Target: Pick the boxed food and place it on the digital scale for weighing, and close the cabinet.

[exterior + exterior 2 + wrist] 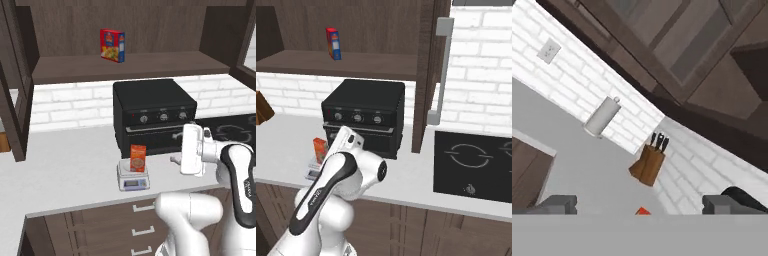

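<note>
Pincer wide open (empty), boxed food left, apart.

An orange-red box with a pale picture is seen on a white-grey scale. A red-and-blue box with a yellow picture is shown on the dark brown cabinet shelf. The oven is black, the counter pale grey, the wall white brick. A brown knife block and a white paper roll are seen.
</note>
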